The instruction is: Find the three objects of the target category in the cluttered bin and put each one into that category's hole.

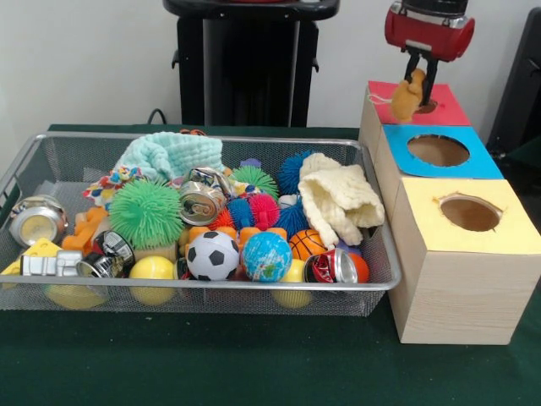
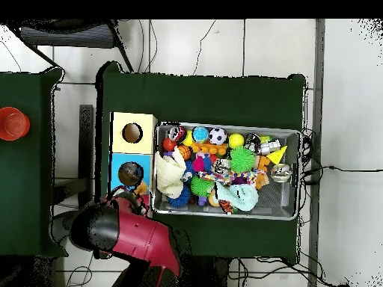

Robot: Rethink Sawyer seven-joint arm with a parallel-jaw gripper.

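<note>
Over the red box (image 1: pixel 446 106), the claw (image 1: pixel 414 88) hangs down and is squeezed tight on a small tan toy (image 1: pixel 407 96). I cannot tell just what the toy is; it looks soft, and a bit of string hangs off one side. The toy hangs beside the red box's hole (image 1: pixel 427 107), so I think it is about to be dropped in. That would be one thing put away. I cannot see inside the boxes, so I cannot say how many are already in.

Next to the red box are a blue box (image 1: pixel 439 152) and a yellow box (image 1: pixel 469 216), each with a round hole on top.

Beside the boxes, the wire bin (image 1: pixel 382 269) is very full. It holds a soccer ball (image 1: pixel 212 255), a globe ball (image 1: pixel 266 255), a green spiky ball (image 1: pixel 147 212), crushed cans (image 1: pixel 201 200), a cream cloth (image 1: pixel 338 199) and a mint cloth (image 1: pixel 169 154). Lots of looking is left to do.

The red arm (image 2: pixel 131 235) reaches up from its base to the box corner, with the claw pointing straight down.
</note>
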